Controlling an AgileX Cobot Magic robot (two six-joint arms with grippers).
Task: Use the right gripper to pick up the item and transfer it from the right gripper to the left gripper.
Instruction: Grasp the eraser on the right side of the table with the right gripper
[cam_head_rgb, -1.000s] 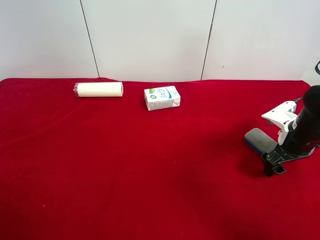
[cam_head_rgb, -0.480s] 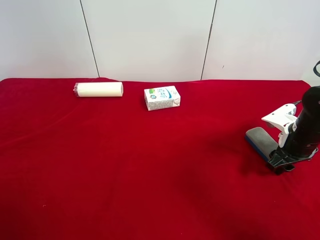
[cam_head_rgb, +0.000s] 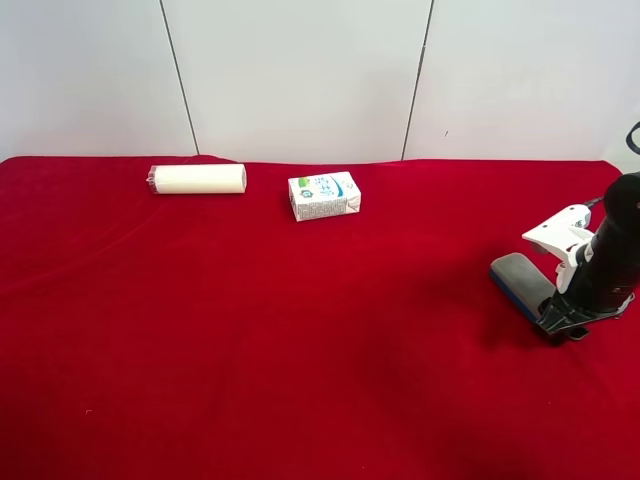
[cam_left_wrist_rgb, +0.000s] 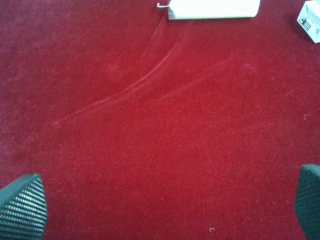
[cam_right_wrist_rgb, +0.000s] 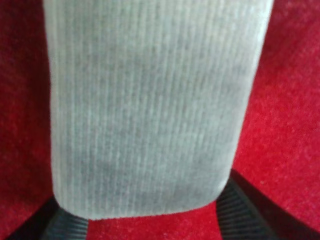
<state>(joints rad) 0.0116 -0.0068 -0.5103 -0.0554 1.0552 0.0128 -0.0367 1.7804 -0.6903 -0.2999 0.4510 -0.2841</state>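
Observation:
The board eraser (cam_head_rgb: 516, 276) lies flat on the red cloth at the exterior high view's right, grey felt up, dark blue base showing. The right gripper (cam_head_rgb: 560, 325), on the arm with the white housing, is down over its near end. In the right wrist view the felt face (cam_right_wrist_rgb: 150, 100) fills the frame. The black ribbed fingers (cam_right_wrist_rgb: 240, 210) press against the eraser's two long sides, so the gripper (cam_right_wrist_rgb: 145, 200) is closed on it. The left gripper (cam_left_wrist_rgb: 165, 205) is open and empty above bare cloth and is out of the exterior high view.
A cream cylinder (cam_head_rgb: 198, 179) and a white printed carton (cam_head_rgb: 324, 196) lie at the far side of the red cloth (cam_head_rgb: 300, 330); both also show in the left wrist view, the cylinder (cam_left_wrist_rgb: 214, 8) and the carton (cam_left_wrist_rgb: 311, 20). A white panelled wall stands behind.
The right gripper has dropped and moved slightly right onto the eraser's near end, then held almost still. The eraser, cylinder and carton have stayed in place.

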